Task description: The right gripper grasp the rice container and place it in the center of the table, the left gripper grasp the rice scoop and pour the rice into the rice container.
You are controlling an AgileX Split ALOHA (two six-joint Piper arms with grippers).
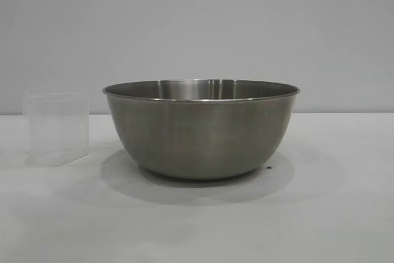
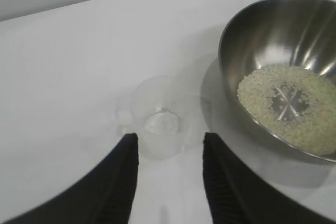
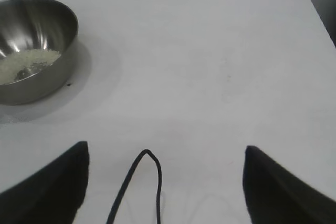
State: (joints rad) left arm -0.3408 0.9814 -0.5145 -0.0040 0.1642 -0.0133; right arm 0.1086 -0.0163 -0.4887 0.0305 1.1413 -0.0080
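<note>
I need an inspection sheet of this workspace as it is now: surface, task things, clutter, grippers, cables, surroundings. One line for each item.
Surface: flat plain white table, with one small dark speck beside the bowl's base.
Rice container: large round brushed stainless-steel bowl, upright near the table's middle.
Rice: pale off-white grains ringing the bowl's bottom; the centre shows bare metal.
Rice scoop: small frosted translucent plastic cup, upright beside the bowl, apart from it; only a small pale patch shows at its bottom.
Clutter: nothing seen.
Grippers: left gripper open, above the cup; right gripper open over bare table, away from the bowl.
Cables: thin black cable looping at the right gripper.
Surroundings: plain grey wall.
</note>
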